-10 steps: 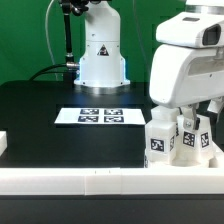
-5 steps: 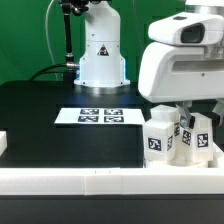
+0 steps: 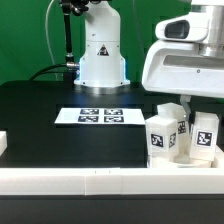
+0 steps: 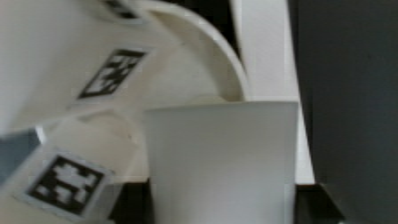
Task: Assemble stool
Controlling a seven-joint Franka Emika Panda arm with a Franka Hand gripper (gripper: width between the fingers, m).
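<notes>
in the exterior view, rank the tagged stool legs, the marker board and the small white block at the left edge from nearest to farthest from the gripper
1. The stool legs, directly beneath the gripper on the exterior view's right.
2. The marker board, flat on the black table, mid-scene.
3. The small white block, at the exterior view's far left edge.

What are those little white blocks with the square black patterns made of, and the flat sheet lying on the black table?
The stool legs look like matte white plastic: smooth, opaque faces with rounded edges and no grain, though the look alone can't confirm it. Their black-and-white tags seem printed or stuck on. The marker board looks like thin, flat white card or plastic sheet; which one isn't clear. The table has a dull black surface.
</notes>
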